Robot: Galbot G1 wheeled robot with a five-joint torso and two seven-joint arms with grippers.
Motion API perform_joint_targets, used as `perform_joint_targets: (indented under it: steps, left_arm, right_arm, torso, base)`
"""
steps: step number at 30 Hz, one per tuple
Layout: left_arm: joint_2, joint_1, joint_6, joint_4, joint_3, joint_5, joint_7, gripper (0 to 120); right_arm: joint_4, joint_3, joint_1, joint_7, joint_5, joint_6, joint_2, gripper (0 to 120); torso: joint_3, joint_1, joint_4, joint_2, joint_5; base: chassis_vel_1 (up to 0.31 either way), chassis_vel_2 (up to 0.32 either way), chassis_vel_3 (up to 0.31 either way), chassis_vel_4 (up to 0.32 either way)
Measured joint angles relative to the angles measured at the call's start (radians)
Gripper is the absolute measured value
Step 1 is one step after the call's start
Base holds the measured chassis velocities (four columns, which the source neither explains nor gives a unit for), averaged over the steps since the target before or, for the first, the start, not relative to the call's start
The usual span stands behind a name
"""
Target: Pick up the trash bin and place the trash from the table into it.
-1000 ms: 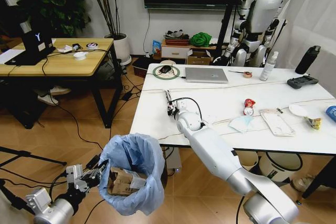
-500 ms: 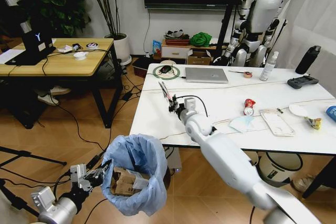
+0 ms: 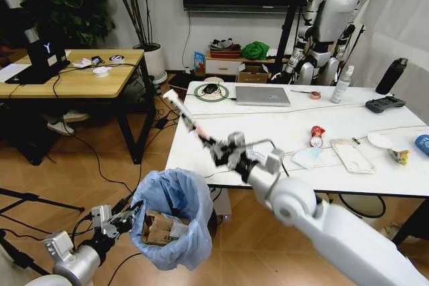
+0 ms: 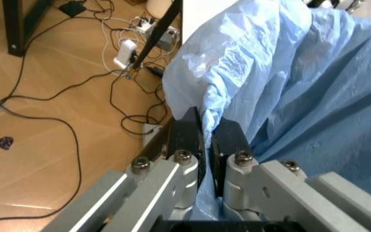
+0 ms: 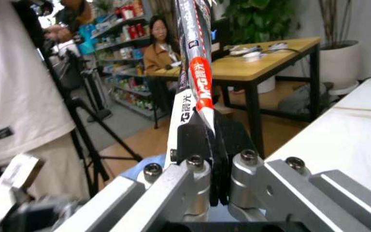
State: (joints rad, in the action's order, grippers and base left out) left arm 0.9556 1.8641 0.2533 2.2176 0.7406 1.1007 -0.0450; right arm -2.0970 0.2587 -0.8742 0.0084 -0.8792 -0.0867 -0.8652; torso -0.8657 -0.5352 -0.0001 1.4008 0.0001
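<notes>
While the left claw (image 3: 131, 215) pinches the bin (image 3: 171, 222) rim, cardboard (image 3: 158, 228) already inside, the right claw (image 3: 216, 149) clamps a long wrapper (image 3: 181, 114) above it (mask (image 3: 310, 157) and other litter remain on the table (image 3: 268, 122)).

Even, soft indoor light; the right arm (image 3: 322, 219) smears with motion blur; backgrounds soft.

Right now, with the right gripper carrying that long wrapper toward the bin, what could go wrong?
The long wrapper is pinched only at one end by the right gripper, so it may swing and miss the trash bin. The left gripper grips only the bag's edge; the liner could slip or tear.
</notes>
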Motion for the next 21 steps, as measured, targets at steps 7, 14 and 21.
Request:
perform_joint_targets:
  steps: [7, 14, 21]
  left_arm:
    - [0.002, 0.007, 0.017, -0.005, 0.007, 0.021, -0.032, 0]
    - [0.006, 0.035, 0.033, -0.001, 0.011, 0.019, -0.066, 0]
    - [0.016, 0.052, 0.033, 0.025, 0.027, 0.006, -0.073, 0]
  right_arm:
    - [-0.039, 0.056, -0.055, -0.025, 0.07, 0.025, 0.012, 0]
    - [-0.007, 0.109, -0.09, -0.025, 0.158, 0.033, -0.045, 0]
    - [0.052, 0.135, -0.124, -0.025, 0.252, 0.05, -0.095, 0]
  torso:
    - [0.0, 0.0, 0.0001, 0.0, -0.0002]
    - [0.0, 0.0, 0.0003, 0.0, -0.0002]
    - [0.0, 0.0, 0.0001, 0.0, -0.0001]
  base:
    - [0.0, 0.0, 0.0, 0.0]
    - [0.0, 0.0, 0.0, 0.0]
    - [0.0, 0.0, 0.0, 0.0]
